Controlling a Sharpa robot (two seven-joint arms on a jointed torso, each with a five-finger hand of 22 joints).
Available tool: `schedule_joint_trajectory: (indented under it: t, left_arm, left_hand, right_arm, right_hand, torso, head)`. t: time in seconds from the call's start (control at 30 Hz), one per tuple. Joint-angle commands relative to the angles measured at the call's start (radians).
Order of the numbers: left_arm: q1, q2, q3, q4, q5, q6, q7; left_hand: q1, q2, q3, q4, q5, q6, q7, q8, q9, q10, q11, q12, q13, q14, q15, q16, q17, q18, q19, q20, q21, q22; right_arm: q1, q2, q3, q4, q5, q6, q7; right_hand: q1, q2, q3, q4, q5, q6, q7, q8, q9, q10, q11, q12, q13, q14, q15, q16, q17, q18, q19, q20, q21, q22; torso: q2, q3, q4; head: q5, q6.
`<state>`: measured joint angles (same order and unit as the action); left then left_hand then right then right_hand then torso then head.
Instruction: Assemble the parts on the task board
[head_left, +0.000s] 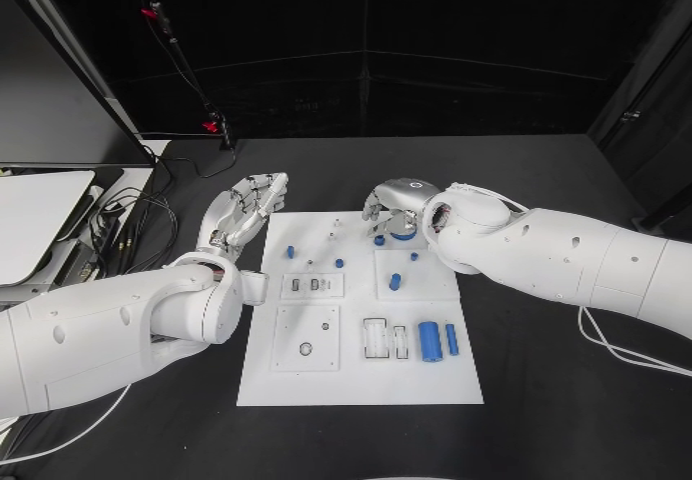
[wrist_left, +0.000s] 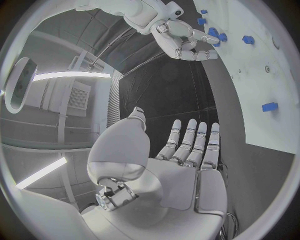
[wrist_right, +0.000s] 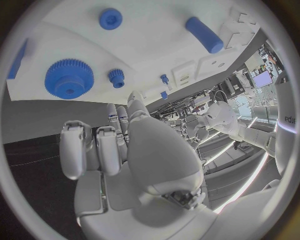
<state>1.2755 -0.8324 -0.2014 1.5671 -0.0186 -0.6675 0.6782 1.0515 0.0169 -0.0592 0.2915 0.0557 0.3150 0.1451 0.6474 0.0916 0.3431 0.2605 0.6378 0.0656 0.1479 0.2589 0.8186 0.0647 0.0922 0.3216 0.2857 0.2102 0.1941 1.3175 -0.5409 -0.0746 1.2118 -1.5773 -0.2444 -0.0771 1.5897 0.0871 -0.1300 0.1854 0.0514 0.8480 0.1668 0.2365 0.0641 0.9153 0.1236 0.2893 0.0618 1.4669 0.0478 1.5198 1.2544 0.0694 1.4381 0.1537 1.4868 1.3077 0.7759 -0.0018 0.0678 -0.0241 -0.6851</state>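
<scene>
The white task board (head_left: 361, 385) lies mid-table. At its far edge a blue gear (head_left: 402, 234) sits just under my right hand (head_left: 392, 206), which hovers with fingers half curled and nothing in them. The right wrist view shows this large gear (wrist_right: 69, 78), a small gear (wrist_right: 116, 76), a round blue part (wrist_right: 110, 18) and a blue cylinder (wrist_right: 204, 34) on the board beyond the fingers (wrist_right: 76, 148). Nearer me lie a thick blue cylinder (head_left: 430, 341) and a slim blue bar (head_left: 451, 339). My left hand (head_left: 248, 205) is flat, fingers straight and apart, over the black table by the board's far left corner.
Small blue pegs (head_left: 290, 250) stand near the board's far left, and another blue part (head_left: 394, 282) at its middle. Cables (head_left: 137, 215) and a pale device (head_left: 36, 225) lie at the table's left edge. The left wrist view shows my right hand (wrist_left: 184, 40) by the board (wrist_left: 262, 65).
</scene>
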Motion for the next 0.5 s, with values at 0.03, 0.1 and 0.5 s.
schedule_joint_trajectory:
  t: [0.03,0.1,0.5]
  left_arm:
    - [0.002,0.000,0.001,-0.001,-0.011,0.007,0.335]
    - [0.002,0.001,0.001,-0.002,-0.011,0.007,0.335]
    - [0.002,-0.001,0.001,-0.003,-0.011,0.006,0.332]
  left_hand:
    - [0.001,0.009,-0.005,0.001,0.006,0.006,0.151,0.006,-0.001,0.007,0.000,0.006,0.000,0.005,-0.001,0.006,0.000,0.007,0.006,0.001,0.005,0.001]
    - [0.002,0.010,-0.006,0.001,0.006,0.006,0.150,0.006,-0.001,0.007,0.001,0.006,0.000,0.005,-0.001,0.006,0.000,0.007,0.006,0.001,0.005,0.001]
    - [0.005,0.013,-0.006,0.000,0.007,0.006,0.151,0.006,-0.002,0.007,0.001,0.006,0.000,0.005,-0.001,0.006,0.000,0.007,0.005,0.001,0.005,0.000]
  right_arm:
    - [0.002,-0.002,0.001,0.004,-0.018,0.045,-0.023]
    - [0.001,-0.004,0.001,0.007,-0.018,0.046,-0.021]
    - [-0.001,-0.006,0.001,0.012,-0.019,0.087,-0.056]
  right_hand:
    - [-0.002,-0.005,0.001,0.010,-0.005,0.010,0.002,-0.007,0.001,0.013,0.000,-0.008,0.001,0.046,-0.003,-0.005,-0.003,-0.013,-0.010,0.000,-0.001,0.018]
    - [-0.002,-0.004,0.000,0.013,-0.005,0.013,0.003,-0.009,0.001,0.017,-0.001,-0.010,0.001,0.046,-0.003,-0.005,-0.005,-0.013,-0.010,0.000,-0.001,0.017]
    - [0.003,-0.006,0.000,0.020,-0.005,0.021,0.004,-0.021,0.001,0.032,-0.003,-0.021,0.000,0.046,-0.006,-0.006,-0.006,-0.012,-0.012,-0.003,-0.002,0.014]
  torso:
    - [-0.002,-0.0009,0.0019]
    - [-0.002,-0.0009,0.0025]
    - [-0.005,-0.0018,0.0049]
  head:
    - [-0.003,-0.002]
    - [-0.003,-0.002]
    - [-0.007,-0.007]
